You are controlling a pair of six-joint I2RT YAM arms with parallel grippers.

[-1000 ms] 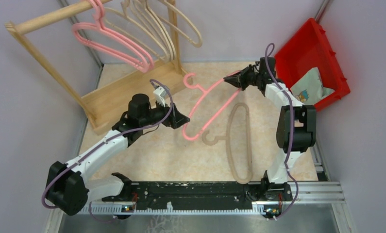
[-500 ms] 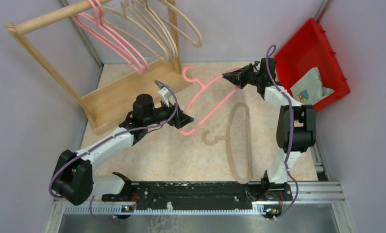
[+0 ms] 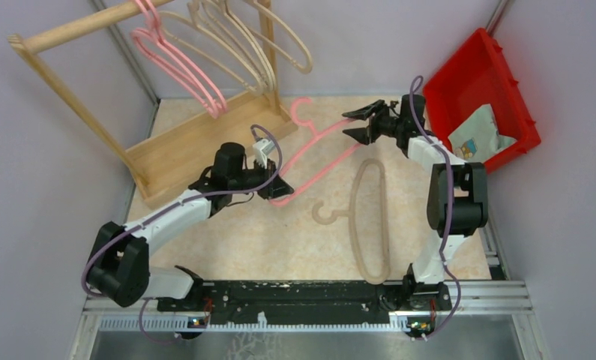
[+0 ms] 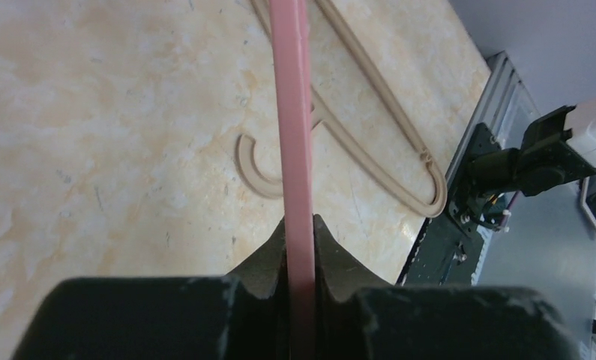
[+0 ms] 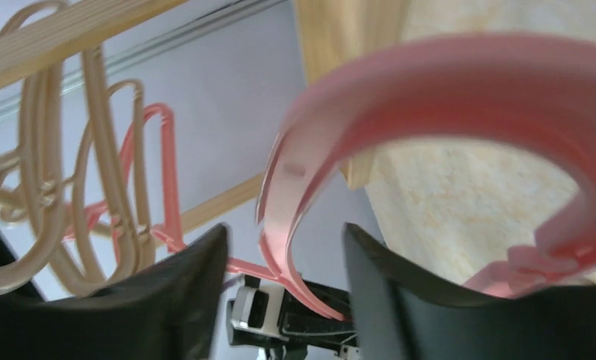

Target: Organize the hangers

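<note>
Top external view: clamping the left gripper (image 4: 298,232) tight on the lower bar of the pink hanger (image 4: 295,150), holding the right gripper (image 3: 354,125) spread apart around its far end, apparently handing it over for hanging on the wooden rack (image 3: 197,142) just beyond the left gripper.

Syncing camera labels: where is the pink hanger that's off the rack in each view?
Top external: pink hanger runs diagonally mid-table, right of the wooden rack.
Left wrist: pink hanger is the vertical centre bar, clamped in the left gripper.
Right wrist: pink hanger is the big blurred arc, upper right.
Shared landmark: wooden rack (top external, right wrist); left wrist shares only the tan hanger with top external.
</note>
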